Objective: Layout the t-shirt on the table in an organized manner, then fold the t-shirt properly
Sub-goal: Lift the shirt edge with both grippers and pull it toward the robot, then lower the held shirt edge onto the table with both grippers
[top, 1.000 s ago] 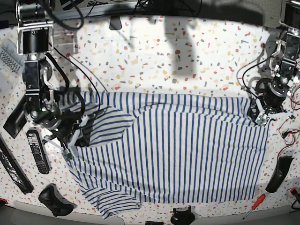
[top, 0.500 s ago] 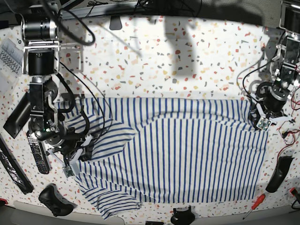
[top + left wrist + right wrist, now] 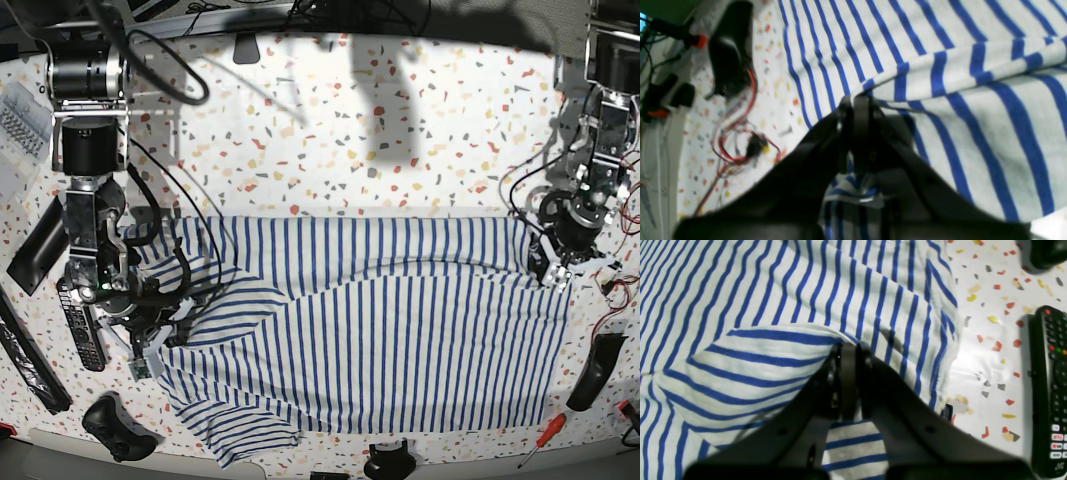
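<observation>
The t-shirt (image 3: 370, 325) was spread across the near half of the table (image 3: 380, 130), long axis running side to side, pinched at opposite ends: right gripper (image 3: 848, 355) clamped on cloth near the sleeve end, left gripper (image 3: 856, 103) clamped on the hem corner. So the fabric was stretched between them, neither arm closer. The neck and tags couldn't be made out, and the near sleeve lay fairly flat near the table edge.

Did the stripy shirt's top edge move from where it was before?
Yes. In the base view the t-shirt's top edge has slid down the table, toward the near side, leaving more speckled top bare. Both grippers, left and right, pinch it.
</observation>
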